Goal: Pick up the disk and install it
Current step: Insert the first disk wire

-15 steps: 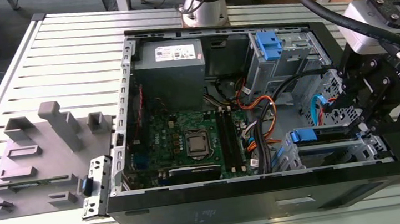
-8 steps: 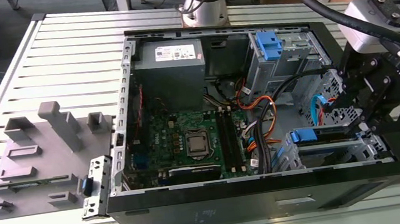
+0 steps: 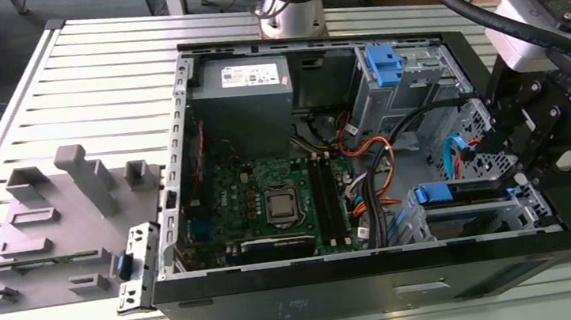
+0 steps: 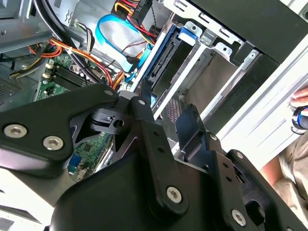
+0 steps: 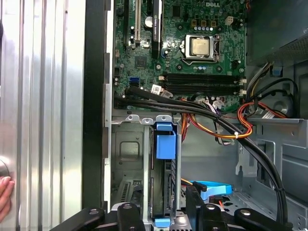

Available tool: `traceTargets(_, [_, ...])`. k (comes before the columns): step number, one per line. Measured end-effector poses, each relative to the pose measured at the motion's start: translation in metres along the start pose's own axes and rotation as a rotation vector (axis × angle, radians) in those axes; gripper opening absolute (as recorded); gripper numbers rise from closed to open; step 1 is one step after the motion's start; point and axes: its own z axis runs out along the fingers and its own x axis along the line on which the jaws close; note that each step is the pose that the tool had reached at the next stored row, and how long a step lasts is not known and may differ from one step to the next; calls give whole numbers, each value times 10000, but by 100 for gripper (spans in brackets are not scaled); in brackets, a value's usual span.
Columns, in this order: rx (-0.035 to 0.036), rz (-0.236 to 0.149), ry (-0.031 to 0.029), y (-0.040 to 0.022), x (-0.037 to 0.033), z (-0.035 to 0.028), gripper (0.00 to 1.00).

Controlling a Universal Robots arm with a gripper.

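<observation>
First wrist view: the disk stands on edge in the drive cage at a corner of the computer case, apparently seated. The claw hangs over it with fingers spread, gripping nothing. Installation looks nearly complete.

The exterior view looks down at a slant, from well off, on the tabletop and the whole open case. Both wrist views sit close behind the jaws, the first facing squarely into the case, the second obliquely. All share the cage ahead of the jaws and the motherboard beyond
</observation>
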Motion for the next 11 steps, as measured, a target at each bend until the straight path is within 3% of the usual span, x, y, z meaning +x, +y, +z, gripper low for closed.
traceTargets(11, [0, 1, 1, -1, -30, -11, 48])
